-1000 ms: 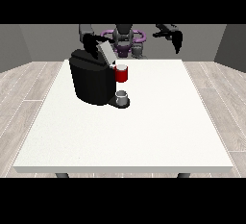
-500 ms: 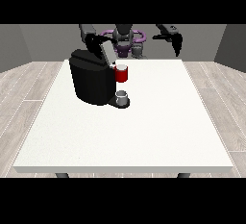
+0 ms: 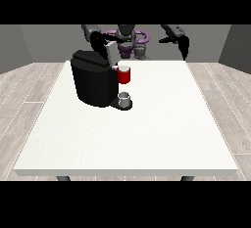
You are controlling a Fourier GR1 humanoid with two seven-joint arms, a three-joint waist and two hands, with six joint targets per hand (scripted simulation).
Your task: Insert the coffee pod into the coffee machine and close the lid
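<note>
Grey walls and a pale plank floor (image 3: 29, 90) surround a large white desk (image 3: 147, 134), seen from the side opposite the robot (image 3: 127, 38). On the far-left part of the desk stands the black coffee machine (image 3: 93, 78), body upright. At its front-right face sits a red piece (image 3: 124, 76) with a pale top, which appears to be the coffee pod seated at the machine's brew head; whether it is fully in the slot cannot be told from this view. Directly below the red piece, on the machine's low base, stands a small grey cup (image 3: 125, 98), upright, apart from the red piece above it. A pale strip (image 3: 107, 51) rises from the machine's top rear edge, tilted; it appears to be the raised lid, so lid reads as not closed. Hand at the view's left (image 3: 99, 40) is just behind and above the machine's top, near that raised strip; contact with it cannot be confirmed, and the state of its fingers cannot be told because the hand merges with the dark machine and arm. Hand at the view's right (image 3: 184, 46) hangs above the desk's far-right corner, well apart from the machine, with its fingers pointing downward and relaxed, holding nothing. Robot torso shows purple trim between the two arms, behind the desk's far edge. Two dark desk legs (image 3: 62, 178) show under the near edge.
</note>
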